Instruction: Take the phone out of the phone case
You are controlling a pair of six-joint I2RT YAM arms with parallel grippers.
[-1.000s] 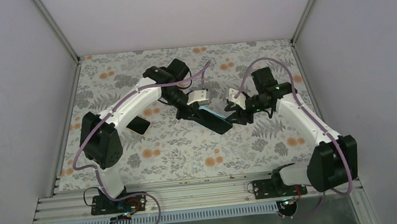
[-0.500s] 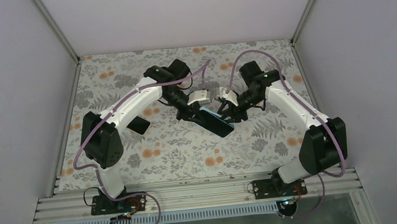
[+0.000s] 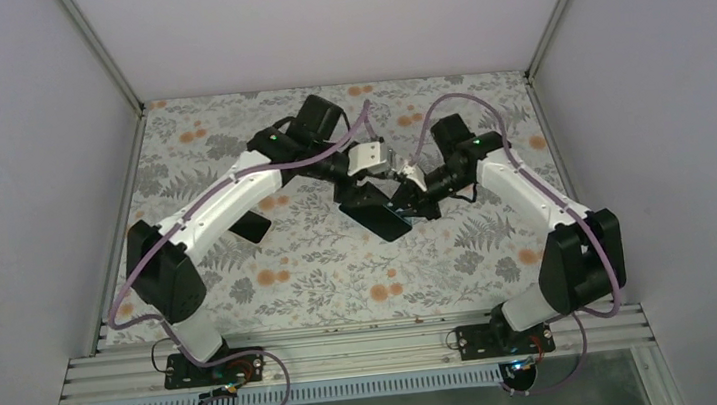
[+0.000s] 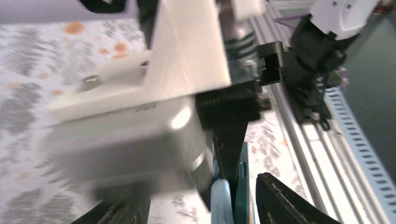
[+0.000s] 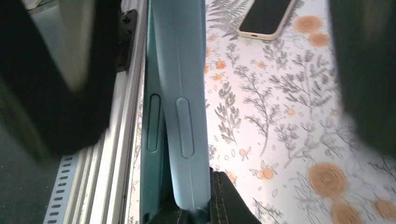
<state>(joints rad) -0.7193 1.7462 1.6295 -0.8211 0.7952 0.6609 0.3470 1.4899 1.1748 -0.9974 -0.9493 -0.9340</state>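
- Left gripper: its dark fingers stand apart, one on each side of the held phone's edge. Neither is seen pressing on it.
- Right gripper: its fingertips are drawn together at the bottom of its wrist view, clamped on the rim of the light-blue rubbery phone case.
- Dark-screened phone with a teal side: its button edge runs just beside the case wall, but whether that edge is seated or lifted out cannot be told. Phone and case are held on edge above the floral-printed worktop, between the two grippers near the middle.
- Second phone, cream-cased, dark screen up: it lies flat on the worktop, well apart from the held one, on the left arm's side.
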